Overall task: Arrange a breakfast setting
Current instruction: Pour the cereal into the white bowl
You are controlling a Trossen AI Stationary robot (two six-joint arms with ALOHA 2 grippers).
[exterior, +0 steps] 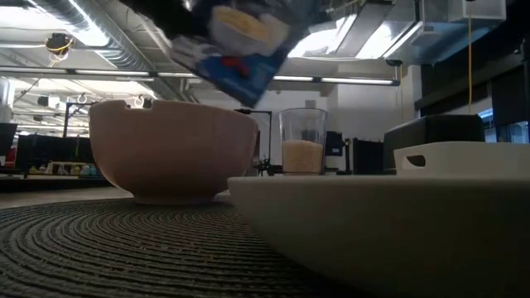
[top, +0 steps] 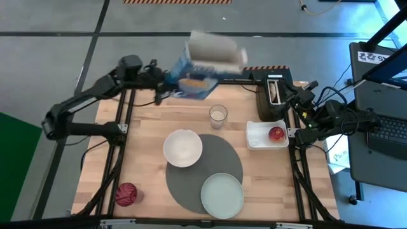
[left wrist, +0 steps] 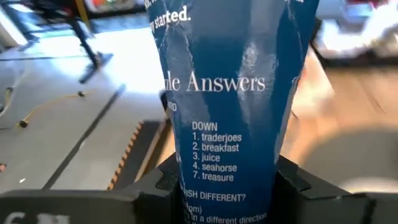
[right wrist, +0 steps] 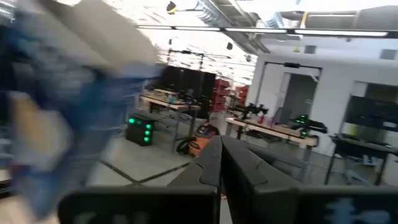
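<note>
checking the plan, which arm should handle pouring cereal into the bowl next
Left. The left gripper already clamps the blue cereal box above the table's far edge, near the white bowl. The right gripper sits empty beside the toaster.

The table (top: 146, 130) is pale wood with visible plank grain. The round dark-grey mat (exterior: 108, 248) is woven in coarse concentric ridges. The white bowl (exterior: 172, 149) and pale-green plate (top: 222, 194) look smooth and matt. The cereal box (left wrist: 233, 106) is printed blue cardboard, creased. The glass of milk (exterior: 303, 141) is clear and shiny.
</note>
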